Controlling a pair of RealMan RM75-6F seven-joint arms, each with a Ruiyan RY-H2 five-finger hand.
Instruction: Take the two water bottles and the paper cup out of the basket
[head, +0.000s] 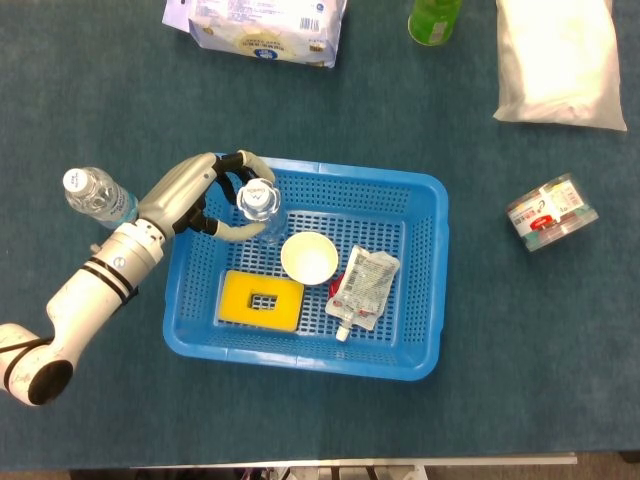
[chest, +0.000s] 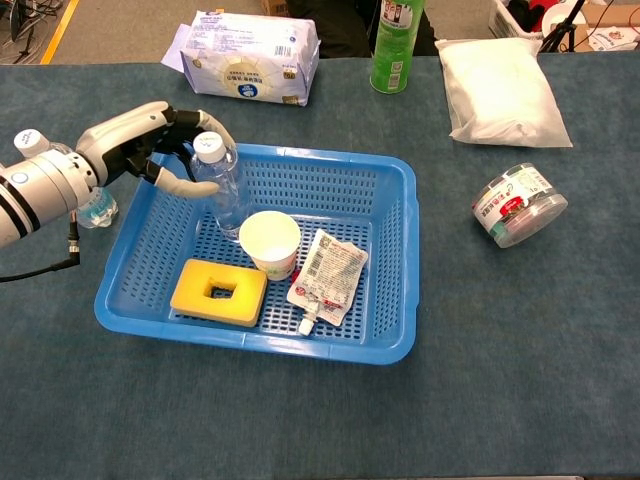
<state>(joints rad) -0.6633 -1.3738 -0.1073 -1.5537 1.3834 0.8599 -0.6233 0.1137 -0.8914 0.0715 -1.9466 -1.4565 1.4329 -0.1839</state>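
A clear water bottle (head: 258, 205) (chest: 222, 190) with a white cap stands upright in the back left corner of the blue basket (head: 300, 357) (chest: 250, 340). My left hand (head: 195, 195) (chest: 135, 145) reaches over the basket's left rim and cups this bottle. Its fingers curve behind the neck and the thumb touches the front, with the grasp still loose. A white paper cup (head: 309, 257) (chest: 270, 241) stands upright just right of the bottle. A second water bottle (head: 95, 195) (chest: 95, 205) stands on the table left of the basket, partly hidden by my forearm. My right hand is out of sight.
The basket also holds a yellow sponge (head: 262, 300) and a foil pouch (head: 362, 288). At the back of the table lie a tissue pack (head: 265, 22), a green can (head: 433, 20) and a white bag (head: 558, 60). A round container (head: 550, 212) lies to the right.
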